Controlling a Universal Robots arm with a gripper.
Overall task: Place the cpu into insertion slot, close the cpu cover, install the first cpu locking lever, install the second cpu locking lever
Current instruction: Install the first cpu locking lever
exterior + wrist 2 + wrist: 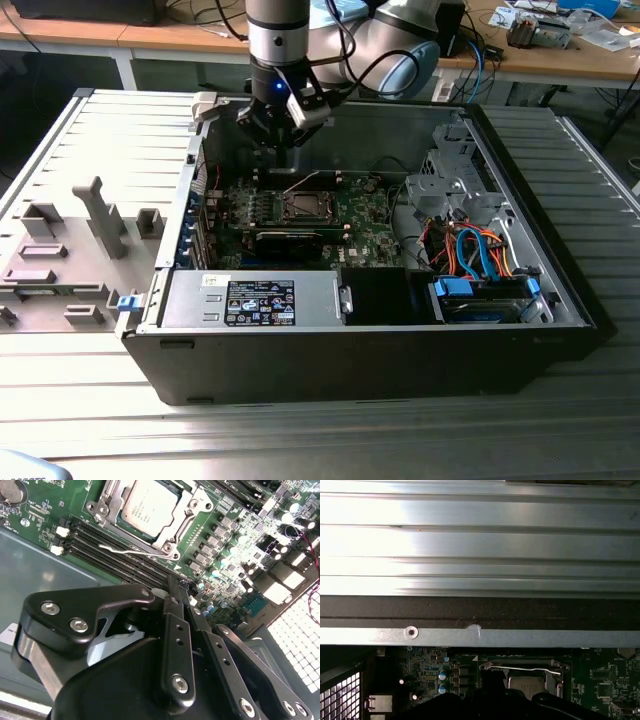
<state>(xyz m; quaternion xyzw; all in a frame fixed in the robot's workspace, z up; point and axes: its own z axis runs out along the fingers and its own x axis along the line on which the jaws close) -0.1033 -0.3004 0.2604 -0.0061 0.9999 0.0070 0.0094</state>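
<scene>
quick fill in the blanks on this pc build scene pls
1. The motherboard around the cpu is coloured ____.
2. The cpu cover is ____ (open or closed) over the cpu.
3. The pincer hangs ____ (above or below) the motherboard.
Missing words: green; closed; above.

Robotics lab — open computer case (360, 330) on slatted metal table (560, 420); cluttered wooden benches (560, 55)

A ribbed grey metal table (80, 420) carries the open computer case (350, 350).
</scene>
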